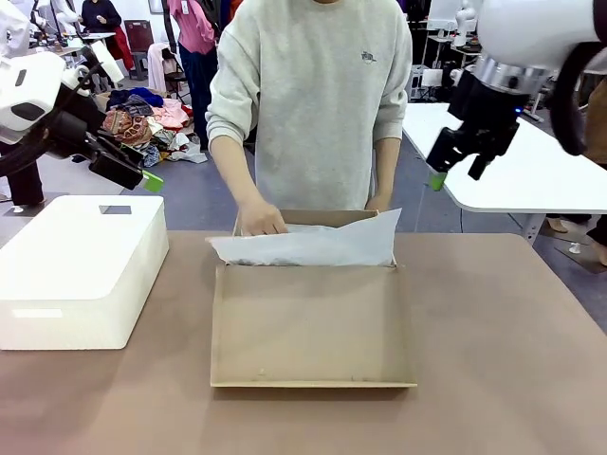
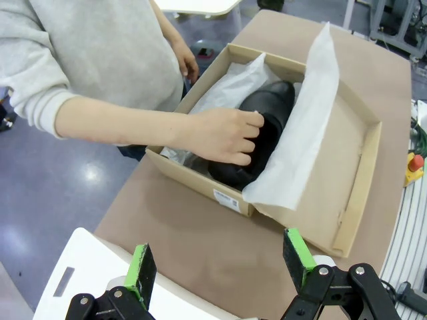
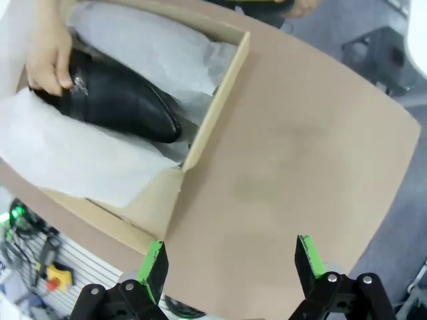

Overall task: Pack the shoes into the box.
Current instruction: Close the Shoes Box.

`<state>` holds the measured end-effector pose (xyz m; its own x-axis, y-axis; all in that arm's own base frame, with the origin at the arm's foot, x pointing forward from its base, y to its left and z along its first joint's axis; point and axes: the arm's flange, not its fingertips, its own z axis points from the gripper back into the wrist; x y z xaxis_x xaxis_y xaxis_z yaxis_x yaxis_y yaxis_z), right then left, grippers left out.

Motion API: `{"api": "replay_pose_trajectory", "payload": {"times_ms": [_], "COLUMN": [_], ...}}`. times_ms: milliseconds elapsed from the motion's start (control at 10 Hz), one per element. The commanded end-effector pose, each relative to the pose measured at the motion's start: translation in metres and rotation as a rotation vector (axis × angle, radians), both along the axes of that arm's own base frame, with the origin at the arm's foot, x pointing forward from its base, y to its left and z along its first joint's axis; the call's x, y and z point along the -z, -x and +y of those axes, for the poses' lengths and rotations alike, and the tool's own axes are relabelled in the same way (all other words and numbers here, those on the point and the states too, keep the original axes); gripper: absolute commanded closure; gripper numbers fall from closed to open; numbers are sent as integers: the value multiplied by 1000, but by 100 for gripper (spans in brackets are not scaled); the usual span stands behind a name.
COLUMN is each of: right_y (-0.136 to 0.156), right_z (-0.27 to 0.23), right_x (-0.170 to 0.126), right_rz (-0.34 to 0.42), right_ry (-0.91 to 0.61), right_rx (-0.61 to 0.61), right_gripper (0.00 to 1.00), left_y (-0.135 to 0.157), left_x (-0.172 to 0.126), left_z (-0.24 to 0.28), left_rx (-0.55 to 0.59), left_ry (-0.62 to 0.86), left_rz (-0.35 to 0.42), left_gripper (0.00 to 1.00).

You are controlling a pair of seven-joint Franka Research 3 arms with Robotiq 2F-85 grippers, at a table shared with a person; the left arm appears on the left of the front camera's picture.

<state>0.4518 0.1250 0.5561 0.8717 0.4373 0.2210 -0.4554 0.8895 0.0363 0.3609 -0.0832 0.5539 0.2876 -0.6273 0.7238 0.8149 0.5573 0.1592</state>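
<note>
Tan cardboard is taking up the middle of the table. The box is sitting with its hinged lid lying flat and open toward the robot's side, and the lid's front edge is stopping short of the near table edge. White tissue paper is standing up along the hinge line, screening the inside from the front.

From the wrist cameras I am seeing a glossy black shoe lying inside the box on the tissue, its pointed toe nearly reaching one side wall. The person's hand is resting on the heel end with the fingers curled over it (whether a second shoe is lying underneath, I cannot tell). The other hand is sitting at the far rim of the box.

The left gripper is hanging in the air over the white block, with its green pads spread wide and nothing between them. That block, round at the corners, is standing at the table's left side, with a strip of bare tabletop between it and the lid. The right gripper is hovering high on the right, equally spread and carrying nothing. Bare brown tabletop is stretching beneath it from the box's side wall out to the rounded table edge.
</note>
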Motion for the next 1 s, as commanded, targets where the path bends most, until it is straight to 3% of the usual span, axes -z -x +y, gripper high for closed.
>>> {"api": "replay_pose_trajectory", "payload": {"times_ms": [0,100,300,400,900], "right_y": [8,9,9,5,5], "right_z": [-28,-37,-46,-38,-38], "right_x": [16,22,31,21,21], "right_rz": [-42,-59,-66,-49,-49], "right_ry": [-64,-100,-104,-46,-46], "right_rx": [-158,-234,-276,-195,-195], "right_gripper": [0,0,0,0,0], "left_y": [0,0,0,0,0], "left_x": [2,2,2,2,2], "left_z": [1,1,1,1,1], "left_rx": [16,16,16,16,16], "left_ry": [12,12,12,12,12], "left_rz": [-4,-4,-4,-4,-4], "left_gripper": [0,0,0,0,0]}}
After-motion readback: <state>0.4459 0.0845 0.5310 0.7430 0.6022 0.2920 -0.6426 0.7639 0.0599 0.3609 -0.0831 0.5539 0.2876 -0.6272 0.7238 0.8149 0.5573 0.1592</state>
